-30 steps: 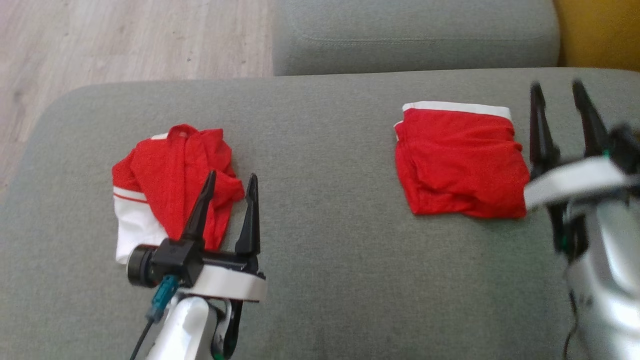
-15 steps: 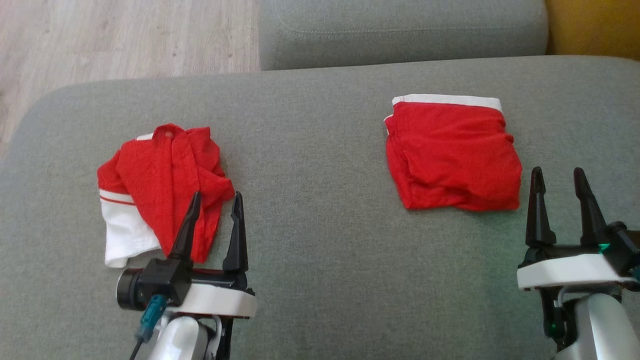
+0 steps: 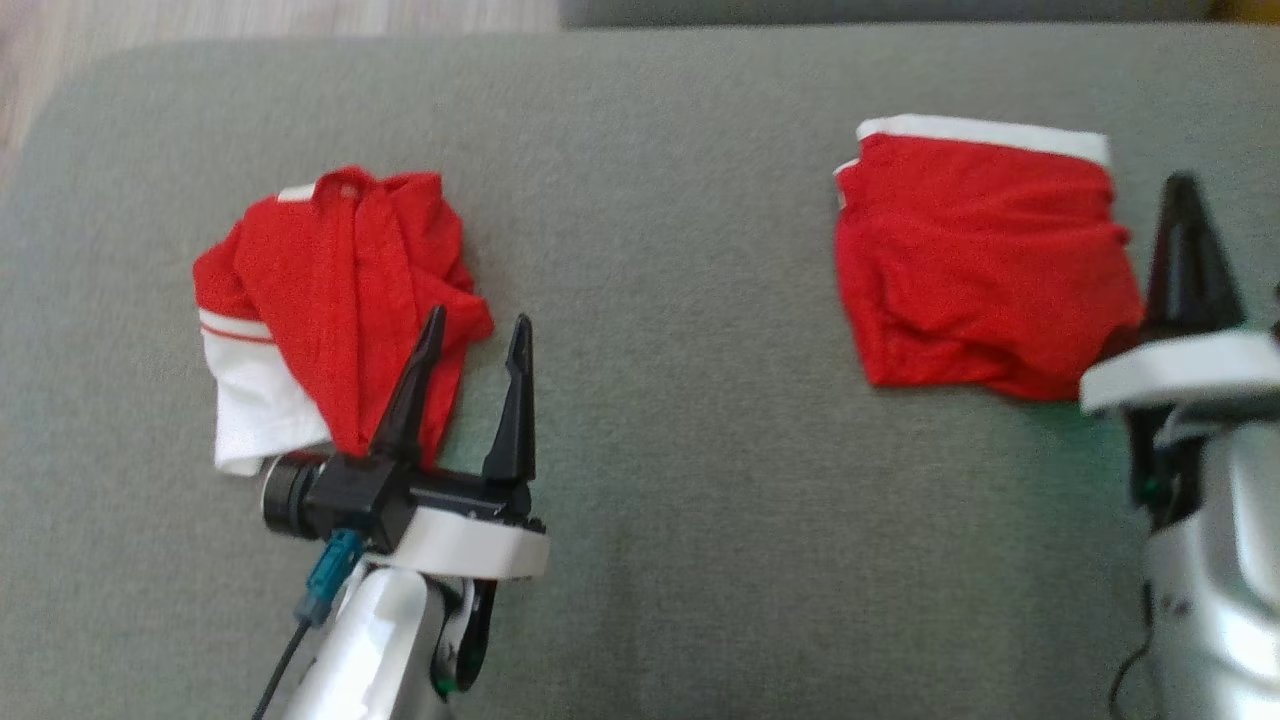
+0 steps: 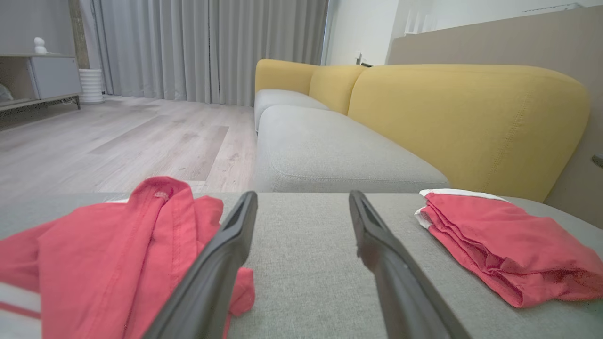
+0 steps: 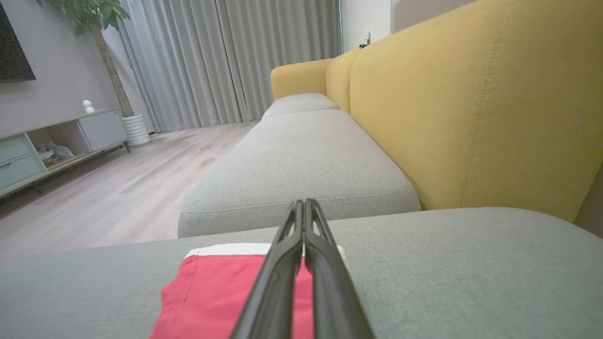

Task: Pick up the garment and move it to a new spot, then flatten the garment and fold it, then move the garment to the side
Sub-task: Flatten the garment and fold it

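1. The crumpled garment [image 3: 330, 300], red with a white panel and stripe, lies in a heap on the grey seat cushion [image 3: 680, 450], at about 9 o'clock in the head view.
2. The folded garment [image 3: 980, 270] is a neat red rectangle with a white band along its far edge. It rests on the same cushion at about 2 o'clock, well apart from the heap.
3. The left gripper [image 3: 479, 318] sits at 7 o'clock, its two dark fingers spread wide with nothing between them.
4. Its left-hand finger crosses the heap's 5 o'clock corner (whether it touches the cloth I cannot tell). The other finger stands over bare cushion.
5. In the left wrist view the left gripper [image 4: 302, 195] frames bare grey fabric. The crumpled garment [image 4: 118, 254] is at 8 o'clock and the folded garment [image 4: 509, 245] at 3 o'clock.
6. The right gripper [image 3: 1185, 200] is at 3 o'clock in the head view, its fingers pressed together into a single dark spike beside the folded garment's right edge.
7. In the right wrist view the right gripper [image 5: 301, 203] shows its fingers meeting along their length with no cloth caught between them. The folded garment [image 5: 212, 292] lies beneath, towards 7 o'clock.
8. Beyond the cushion are a second grey seat [image 5: 301, 160], a yellow backrest [image 5: 471, 117], pale wooden floor [image 4: 118, 146] and grey curtains [image 4: 207, 47].
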Motion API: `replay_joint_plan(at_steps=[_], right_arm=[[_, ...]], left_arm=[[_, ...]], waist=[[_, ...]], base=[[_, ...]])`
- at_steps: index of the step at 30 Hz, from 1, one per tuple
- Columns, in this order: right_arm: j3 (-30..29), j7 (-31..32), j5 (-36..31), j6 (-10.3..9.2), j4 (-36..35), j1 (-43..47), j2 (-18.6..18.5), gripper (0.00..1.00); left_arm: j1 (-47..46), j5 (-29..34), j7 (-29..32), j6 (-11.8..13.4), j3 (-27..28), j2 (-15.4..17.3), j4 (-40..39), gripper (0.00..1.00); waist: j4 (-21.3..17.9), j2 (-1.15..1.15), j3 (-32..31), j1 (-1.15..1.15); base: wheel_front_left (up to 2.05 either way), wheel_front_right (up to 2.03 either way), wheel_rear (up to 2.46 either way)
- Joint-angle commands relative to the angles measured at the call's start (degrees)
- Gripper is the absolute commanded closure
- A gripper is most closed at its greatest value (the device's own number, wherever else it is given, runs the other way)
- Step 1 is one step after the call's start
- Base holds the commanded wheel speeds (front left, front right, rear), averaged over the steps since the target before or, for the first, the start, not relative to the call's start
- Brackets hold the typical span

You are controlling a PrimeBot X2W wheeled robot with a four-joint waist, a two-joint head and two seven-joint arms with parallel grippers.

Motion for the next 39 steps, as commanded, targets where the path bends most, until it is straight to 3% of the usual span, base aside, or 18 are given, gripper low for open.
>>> replay_joint_plan(at_steps=[1,6,15,24,31,39], right_arm=[[0.73,0.11,-0.52,0.39,-0.76,-2.62,-1.12,1.00],[-0.93,0.70,-4.11,0.39,10.75,-10.97,-4.59,1.00],[-4.46,0.72,-8.77,0.39,29.46,-19.53,-6.76,1.00],[4.33,-4.28,-6.87,0.39,31.07,-23.36,-2.32,1.00],[8.62,-2.87,-6.47,0.39,38.99,-22.57,-2.32,1.00],[8.54,-4.45,-2.50,0.39,31.96,-19.71,-3.22,1.00]], left_arm=[[-2.31,-0.58,-0.29,0.00,1.24,0.30,-2.04,0.00],[-4.71,-1.90,-0.29,0.49,-0.39,0.30,-2.07,0.00],[-6.74,-3.12,-0.29,1.22,-2.66,0.30,-2.20,0.00],[-6.57,-2.97,-0.29,1.37,-2.65,0.30,-1.25,0.00],[-6.09,-3.19,-0.29,1.53,-3.28,0.30,-0.90,0.00],[-4.44,-2.49,-0.29,1.32,-1.66,0.30,-0.43,0.00]], waist=[[2.15,0.00,2.87,-0.01],[4.88,0.00,6.35,-0.01],[7.90,0.00,9.42,-0.01],[8.12,0.00,7.47,-0.01],[7.91,0.00,5.87,-0.01],[5.02,0.00,1.88,-0.01]], base=[[0.00,0.00,0.00],[0.00,0.00,0.00],[0.00,0.00,0.00],[0.00,0.00,0.00],[0.00,0.00,0.00],[0.00,0.00,0.00]])
